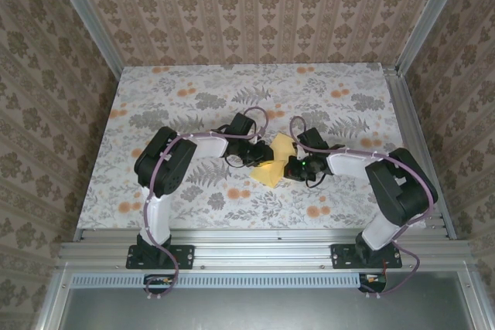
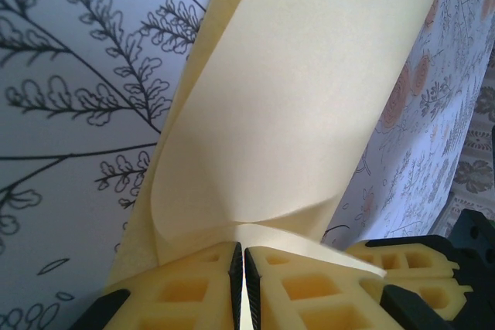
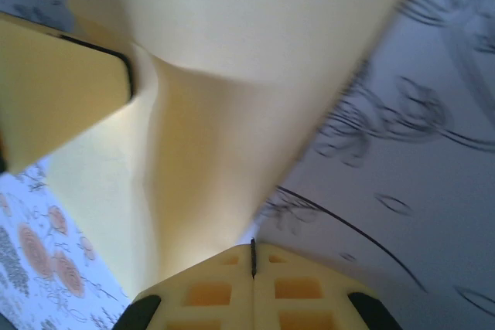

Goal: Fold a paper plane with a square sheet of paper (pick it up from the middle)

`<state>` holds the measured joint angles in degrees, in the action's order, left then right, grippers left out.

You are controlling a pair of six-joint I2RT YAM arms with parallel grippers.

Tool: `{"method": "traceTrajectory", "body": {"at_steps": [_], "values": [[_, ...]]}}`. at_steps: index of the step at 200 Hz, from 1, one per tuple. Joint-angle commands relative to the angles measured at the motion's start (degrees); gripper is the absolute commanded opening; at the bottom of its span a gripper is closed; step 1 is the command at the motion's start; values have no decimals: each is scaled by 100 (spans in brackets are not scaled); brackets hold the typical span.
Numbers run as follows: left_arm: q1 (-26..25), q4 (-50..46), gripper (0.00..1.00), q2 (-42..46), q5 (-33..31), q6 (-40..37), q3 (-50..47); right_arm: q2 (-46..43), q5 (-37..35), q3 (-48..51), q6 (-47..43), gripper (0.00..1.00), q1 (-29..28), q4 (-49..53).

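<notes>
Top external view first: where does the paper (image 1: 271, 175) sit? — Desk

Middle of the flower-printed tabletop (image 1: 193, 90), a little nearer the near edge than the far one. It sits between the two grippers, which meet almost tip to tip there. One pale-yellow flap shows past them toward the far edge, and another toward the near edge. Whether any part rests on the tabletop I cannot tell. — Photographer

And the left gripper (image 1: 261, 158)? — Desk

Clamped on the paper, reaching in from the left edge's side. In the left wrist view its two fingers (image 2: 193, 287) press together at the bottom of the frame, with the paper pinched in the seam between them. From that seam the paper rises straight away from the hand and curls over on itself. The printed tabletop shows on either side of it. — Photographer

Right gripper (image 1: 289, 166)? — Desk

Closed at the edge of the same paper but not holding it, reaching in from the right edge's side. In the right wrist view its fingers (image 3: 302, 287) are drawn tight together, and the paper runs down past their tips on the left. From there it fans out upward and to the left. At the upper left of that view, a finger of the left gripper touches the paper where it creases. — Photographer

So the paper lies directly ahead of each hand? — Desk

Yes. It is caught only at the fingertips of the left one, with the two grippers just beside each other. — Photographer
</notes>
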<state>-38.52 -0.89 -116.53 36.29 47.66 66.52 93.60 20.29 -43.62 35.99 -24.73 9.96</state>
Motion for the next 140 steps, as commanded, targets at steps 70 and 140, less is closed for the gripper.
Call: {"method": "traceTrajectory", "body": {"at_steps": [70,140], "values": [[3,-320,20,-449,-449,-356,-218,-682,954,224,1311,6,-214,-1048],[11,-255,21,-471,-369,-352,-284,270,966,93,1444,2,-524,-1534]]}}
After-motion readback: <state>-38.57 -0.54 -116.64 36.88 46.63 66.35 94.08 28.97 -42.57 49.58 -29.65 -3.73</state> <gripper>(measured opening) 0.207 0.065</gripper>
